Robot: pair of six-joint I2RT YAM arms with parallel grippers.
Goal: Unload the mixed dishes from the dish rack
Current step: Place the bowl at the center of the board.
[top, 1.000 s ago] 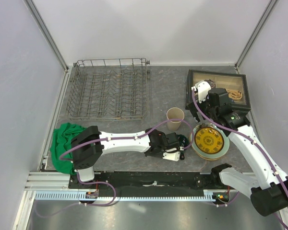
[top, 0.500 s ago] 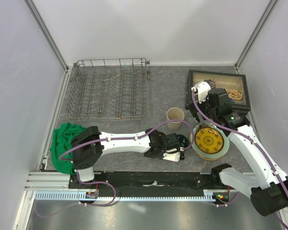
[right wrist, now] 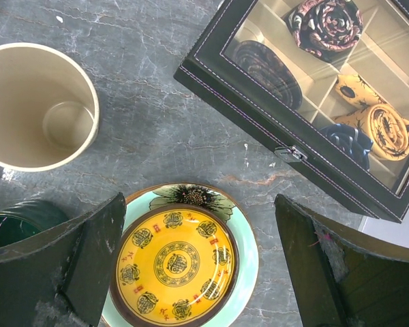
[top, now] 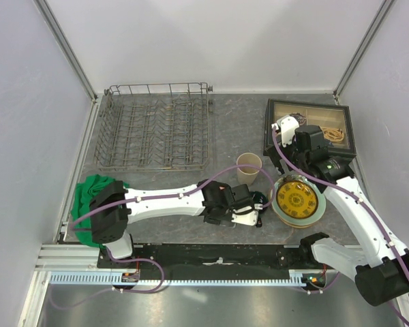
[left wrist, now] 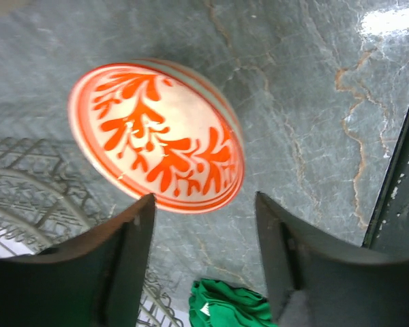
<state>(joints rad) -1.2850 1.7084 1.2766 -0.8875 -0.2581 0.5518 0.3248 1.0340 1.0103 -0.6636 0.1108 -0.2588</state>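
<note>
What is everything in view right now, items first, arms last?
dish rack: one, grey wire, far left, empty
beige cup: one, beige, upright mid-table
dark green mug: one, dark green, near side of the cup
pale green plate: one, pale green, right of the mug
yellow-gold patterned dish: one, yellow, stacked on that plate
small red-and-white bowl: one, white with red leaves, on the table
green cloth: one, green, near-left corner
dark-framed box: one, black, far right, trinkets inside
left claw: one, dark, open, facing the bowl
right claw: one, dark, open, above the dish
</note>
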